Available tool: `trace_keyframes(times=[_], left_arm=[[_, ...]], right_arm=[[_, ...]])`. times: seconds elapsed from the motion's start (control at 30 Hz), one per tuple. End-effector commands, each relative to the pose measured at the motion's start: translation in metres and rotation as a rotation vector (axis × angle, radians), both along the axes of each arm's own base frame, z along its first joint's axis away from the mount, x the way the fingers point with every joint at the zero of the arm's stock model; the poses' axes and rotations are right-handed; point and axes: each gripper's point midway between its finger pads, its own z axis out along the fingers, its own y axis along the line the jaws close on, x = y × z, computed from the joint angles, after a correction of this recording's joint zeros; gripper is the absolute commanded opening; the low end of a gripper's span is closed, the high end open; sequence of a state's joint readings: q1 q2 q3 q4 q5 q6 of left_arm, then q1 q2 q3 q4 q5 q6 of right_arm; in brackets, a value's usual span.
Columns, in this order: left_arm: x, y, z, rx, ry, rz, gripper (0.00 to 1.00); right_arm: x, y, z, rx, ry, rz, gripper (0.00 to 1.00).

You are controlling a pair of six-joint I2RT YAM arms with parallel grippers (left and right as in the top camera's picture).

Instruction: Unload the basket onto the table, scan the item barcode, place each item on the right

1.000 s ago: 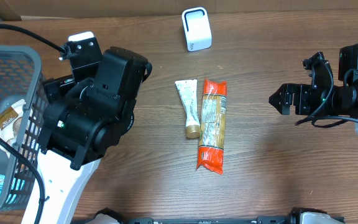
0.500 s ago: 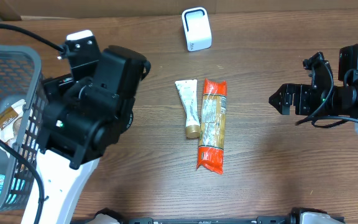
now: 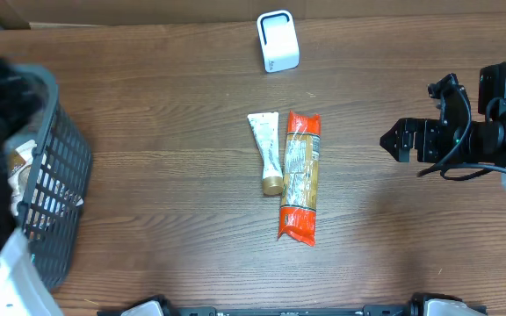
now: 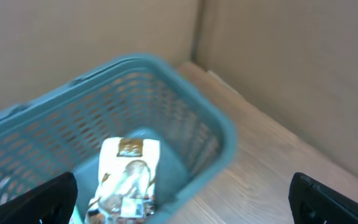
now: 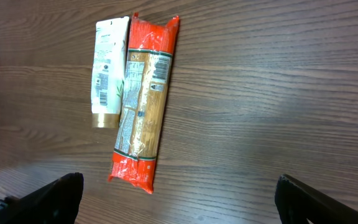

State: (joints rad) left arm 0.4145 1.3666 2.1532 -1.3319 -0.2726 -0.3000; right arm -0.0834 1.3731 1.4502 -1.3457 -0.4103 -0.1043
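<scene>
mid-table, pasta pack [image 3: 299,175] beside tube [image 3: 267,151], well apart from gaping r hand [image 3: 392,140]

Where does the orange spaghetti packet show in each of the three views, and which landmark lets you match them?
Overhead: the spaghetti packet lies mid-table, running up the picture.
Left wrist: not in it; only the basket and its contents show.
Right wrist: left of centre, slightly slanted.
Shared landmark: the white tube close along the packet's left side, in the overhead and right wrist views.
</scene>
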Motion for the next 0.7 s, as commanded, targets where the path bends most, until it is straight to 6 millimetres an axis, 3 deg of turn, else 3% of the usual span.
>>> trace_keyframes(times=[0.0,0.17,0.3,0.47,0.67], left_arm=[[0.0,0.02,-0.01,-0.095,-0.018,-0.03,1.0],[-0.005,0.078,-0.047,-0.276,-0.016,0.047,1.0],[-0.007,0.115,-0.09,-0.439,0.018,0.092,1.0],[-0.004,0.146,-0.145,-0.576,0.108,0.117,0.99],[0.007,0.164,-0.195,-0.632,0.202,0.077,0.9]], right_arm=[[0.004,0.0,0.009,-0.008,-0.036,0.001,1.0],[0.003,0.0,0.009,-0.007,-0.035,0.001,1.0],[0.003,0.0,0.009,-0.007,-0.035,0.001,1.0],[0.003,0.0,0.009,-0.007,-0.035,0.001,1.0],[0.003,0.0,0.009,-0.007,-0.034,0.001,1.0]])
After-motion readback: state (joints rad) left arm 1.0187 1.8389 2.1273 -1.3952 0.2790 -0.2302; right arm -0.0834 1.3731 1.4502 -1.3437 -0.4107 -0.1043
